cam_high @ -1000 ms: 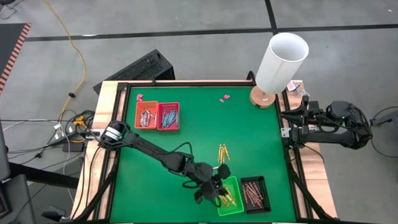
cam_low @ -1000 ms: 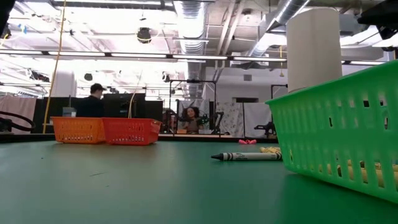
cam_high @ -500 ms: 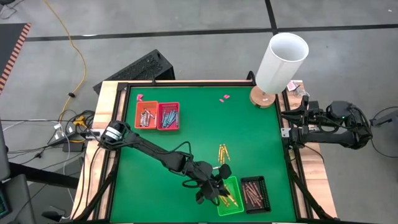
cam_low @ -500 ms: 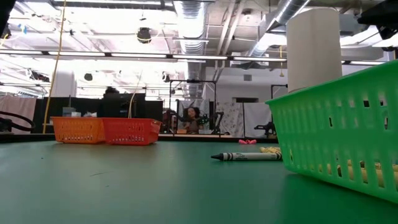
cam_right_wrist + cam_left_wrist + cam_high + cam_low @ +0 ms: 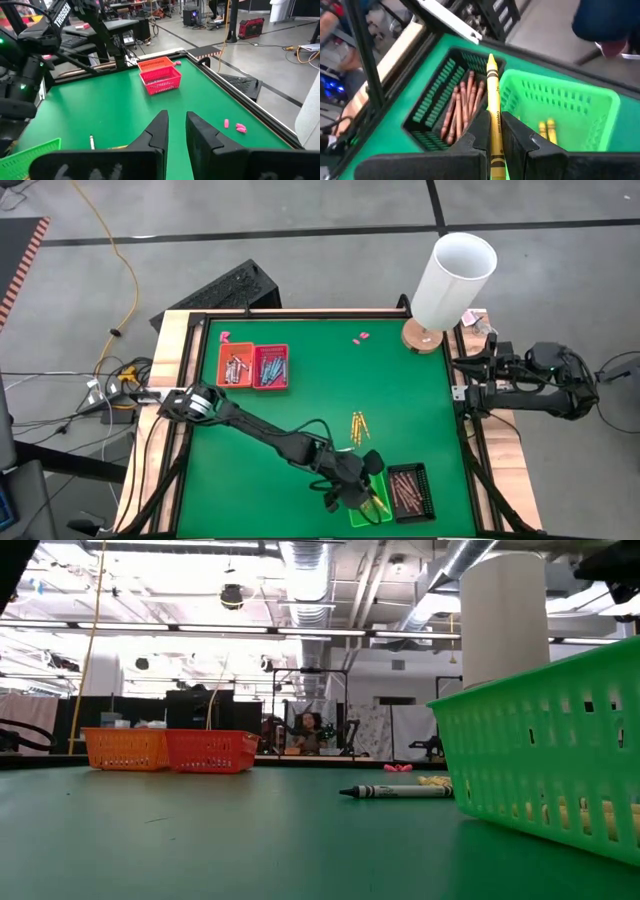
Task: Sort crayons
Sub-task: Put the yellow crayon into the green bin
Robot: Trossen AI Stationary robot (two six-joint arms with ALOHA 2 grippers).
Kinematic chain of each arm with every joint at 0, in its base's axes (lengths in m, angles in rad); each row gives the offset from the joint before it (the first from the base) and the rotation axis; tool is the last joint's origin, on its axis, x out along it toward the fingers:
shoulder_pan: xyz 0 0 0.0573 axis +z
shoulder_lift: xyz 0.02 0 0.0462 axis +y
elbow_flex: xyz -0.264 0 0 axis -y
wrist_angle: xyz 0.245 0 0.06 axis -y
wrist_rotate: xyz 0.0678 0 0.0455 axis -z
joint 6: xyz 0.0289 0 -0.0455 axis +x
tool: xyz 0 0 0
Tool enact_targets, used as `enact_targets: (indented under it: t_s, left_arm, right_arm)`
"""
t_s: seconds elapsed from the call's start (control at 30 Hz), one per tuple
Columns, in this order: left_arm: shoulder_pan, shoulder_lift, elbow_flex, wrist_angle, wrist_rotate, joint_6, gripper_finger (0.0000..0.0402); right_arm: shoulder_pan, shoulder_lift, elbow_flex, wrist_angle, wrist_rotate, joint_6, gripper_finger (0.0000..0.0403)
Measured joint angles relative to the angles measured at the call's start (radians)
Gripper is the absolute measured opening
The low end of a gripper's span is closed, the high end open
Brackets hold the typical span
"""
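White "TROSSEN" lettering runs along the dark left arm (image 5: 62, 15) in the right wrist view. The left gripper (image 5: 492, 131) pinches a yellow paper-wrapped crayon (image 5: 493, 107) whose label seems to read "Crayola". It has shifted since half a second ago, only slightly, above the bright green plastic basket. Loose yellow crayons (image 5: 358, 425) lie on the green felt. The right gripper (image 5: 174, 131) waits, fingers slightly parted, empty.

2 baskets (image 5: 253, 366) sit far left, 2 trays (image 5: 392, 493) near right.
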Motion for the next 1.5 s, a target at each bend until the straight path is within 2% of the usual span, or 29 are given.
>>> enact_targets:
  t_s: [0.37, 0.8, 0.9, 1.13, 1.2, 1.27, 1.4, 1.5]
  left_arm:
    - [0.011, -0.001, 0.013, -0.145, 0.036, 0.017, 0.0014]
    - [0.012, 0.000, 0.000, -0.147, 0.047, -0.023, 0.0016]
    - [0.012, 0.000, 0.000, -0.150, 0.047, -0.036, 0.0033]
    - [0.011, 0.000, 0.000, -0.153, 0.033, -0.075, 0.0107]
    - [0.011, 0.000, 0.000, -0.151, -0.015, -0.085, 0.0123]
    - [0.010, 0.000, 0.000, -0.142, -0.107, -0.144, 0.0133]
    - [0.020, -0.007, 0.000, -0.102, -0.374, -0.382, 0.0137]
    - [0.044, -0.012, 0.001, -0.105, -0.534, -0.607, 0.0137]
  right_arm:
    - [0.000, 0.000, 0.000, 0.003, 0.002, -0.002, 0.0068]
    - [0.000, 0.000, -0.001, 0.002, 0.002, -0.002, 0.0068]
    - [0.000, 0.000, -0.001, 0.002, 0.001, -0.002, 0.0068]
    - [0.000, 0.000, -0.001, 0.002, 0.002, -0.001, 0.0068]
    - [0.000, 0.000, -0.001, 0.002, 0.001, -0.001, 0.0068]
    - [0.000, 0.000, -0.001, 0.002, 0.001, -0.001, 0.0068]
    - [0.000, 0.000, -0.001, 0.002, 0.001, -0.001, 0.0068]
    - [0.000, 0.000, -0.001, 0.002, 0.001, -0.001, 0.0068]
